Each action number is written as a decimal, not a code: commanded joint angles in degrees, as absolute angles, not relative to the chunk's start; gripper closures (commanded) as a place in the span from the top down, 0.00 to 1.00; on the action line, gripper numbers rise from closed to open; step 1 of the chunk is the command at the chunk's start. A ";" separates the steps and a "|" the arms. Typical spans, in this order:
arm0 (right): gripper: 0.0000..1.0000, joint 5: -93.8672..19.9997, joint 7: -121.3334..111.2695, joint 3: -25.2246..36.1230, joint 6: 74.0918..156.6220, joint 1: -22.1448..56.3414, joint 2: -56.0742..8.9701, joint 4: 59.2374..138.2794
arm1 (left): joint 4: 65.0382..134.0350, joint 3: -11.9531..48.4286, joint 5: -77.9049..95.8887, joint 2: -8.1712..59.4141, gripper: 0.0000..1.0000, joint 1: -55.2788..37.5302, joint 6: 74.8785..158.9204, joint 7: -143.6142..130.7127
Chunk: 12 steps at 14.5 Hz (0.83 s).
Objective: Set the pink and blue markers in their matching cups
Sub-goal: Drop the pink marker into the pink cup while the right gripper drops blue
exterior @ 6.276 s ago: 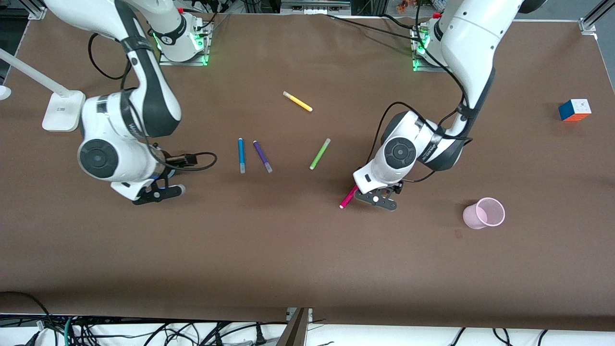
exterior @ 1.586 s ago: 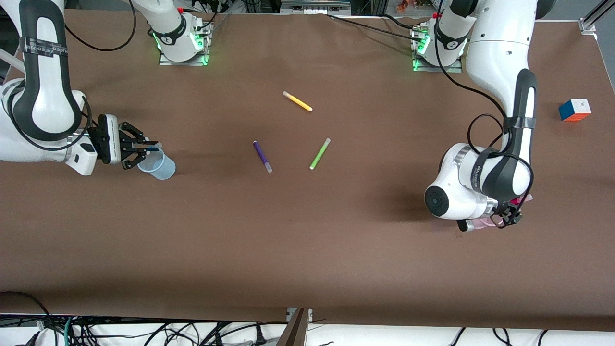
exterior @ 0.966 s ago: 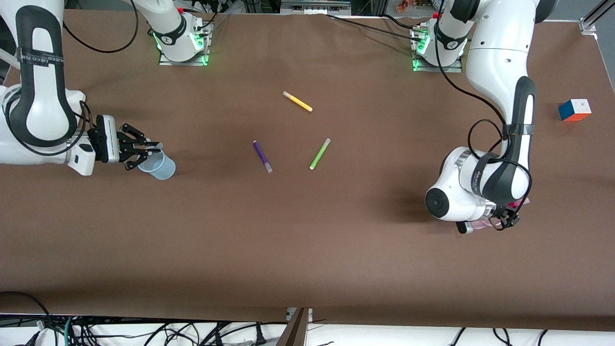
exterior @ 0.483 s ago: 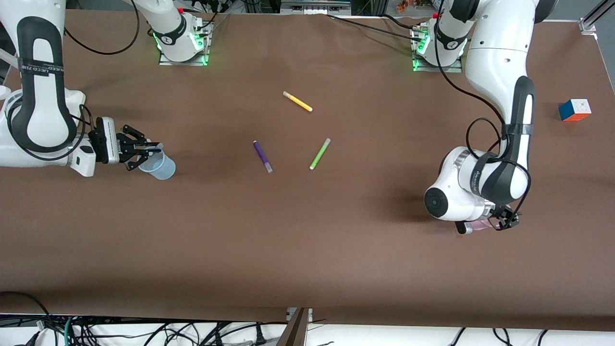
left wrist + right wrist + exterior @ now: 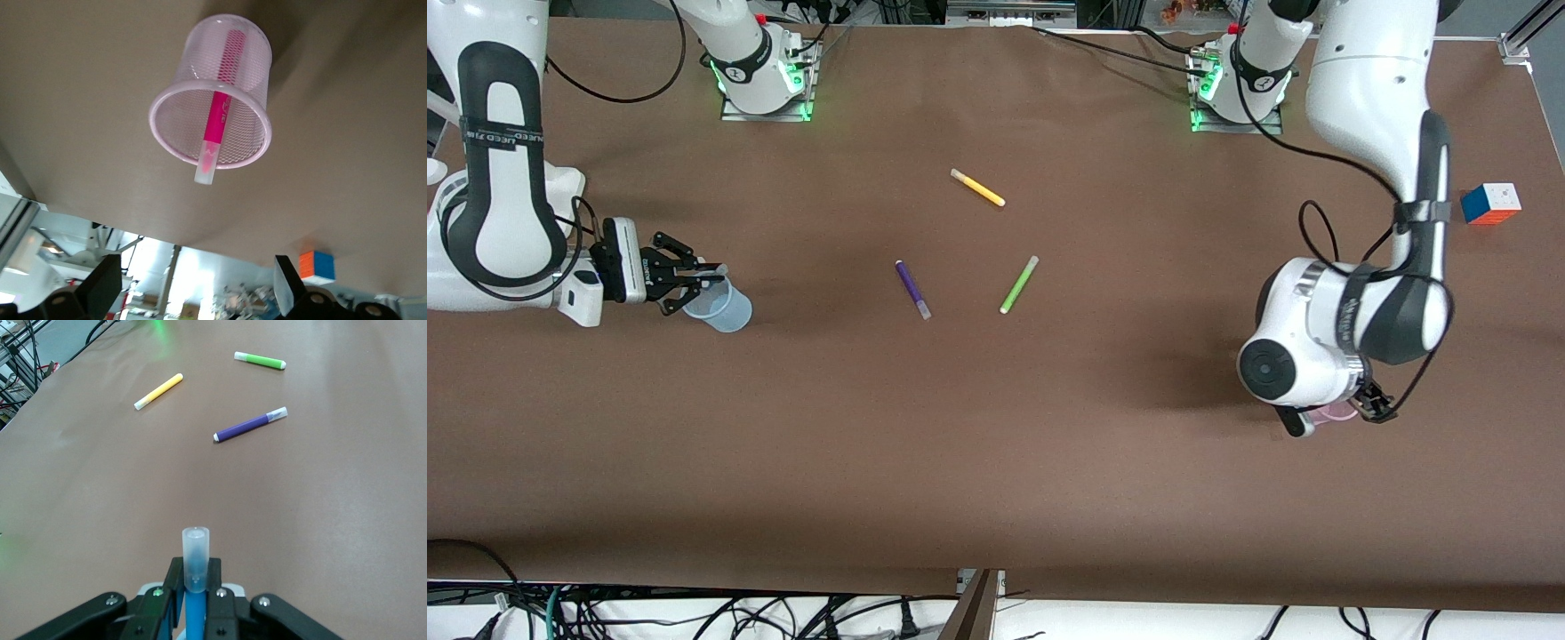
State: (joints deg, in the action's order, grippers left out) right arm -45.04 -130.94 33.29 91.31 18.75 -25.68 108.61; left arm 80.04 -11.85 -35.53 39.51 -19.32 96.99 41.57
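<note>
The pale pink cup [image 5: 243, 80] stands on the table with the pink marker [image 5: 219, 115] inside it, its pale cap leaning over the rim. In the front view only a sliver of this cup [image 5: 1336, 412] shows under the left arm. My left gripper [image 5: 198, 297] is open and empty above the cup; it also shows in the front view [image 5: 1371, 409]. My right gripper [image 5: 696, 276] is shut on the blue marker [image 5: 195, 553], held upright with its pale cap up, over the rim of the pale blue cup [image 5: 727, 311].
A purple marker [image 5: 912, 289], a lime-green marker [image 5: 1018, 284] and a yellow marker [image 5: 977, 188] lie mid-table. A colour cube [image 5: 1490, 204] sits toward the left arm's end. Both arm bases stand along the table edge farthest from the front camera.
My left gripper has let go of the pink marker into the pink cup and risen away from it. My right gripper has stayed at the blue cup with the blue marker.
</note>
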 commanded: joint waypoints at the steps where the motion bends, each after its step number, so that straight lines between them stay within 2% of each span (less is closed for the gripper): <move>1: 0.00 -47.02 -132.36 33.13 89.83 17.75 -25.66 108.81 | 80.95 -11.51 -27.46 34.64 1.00 -18.11 96.42 34.48; 3: 0.00 -47.02 -131.93 33.13 89.13 17.32 -25.66 108.63 | 81.04 -11.51 -19.29 32.97 1.00 -16.97 96.06 27.99; 4: 0.12 -47.02 -131.49 33.13 88.95 17.31 -25.66 108.37 | 80.95 -11.51 -14.72 32.18 1.00 -16.53 96.06 24.90; 5: 0.99 -47.02 -131.22 33.13 88.95 17.31 -25.66 108.11 | 80.95 -11.51 -11.37 31.56 1.00 -16.35 96.06 22.61; 12: 1.00 -46.85 -112.02 32.96 87.10 17.84 -25.40 102.67 | 79.55 -11.07 -1.94 26.11 1.00 -16.52 96.94 10.55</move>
State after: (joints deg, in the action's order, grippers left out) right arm -45.97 -119.05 33.28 89.02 18.04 -25.86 105.14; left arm 79.86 -11.51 -3.36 29.03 -16.69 96.79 12.07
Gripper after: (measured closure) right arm 0.198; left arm 0.000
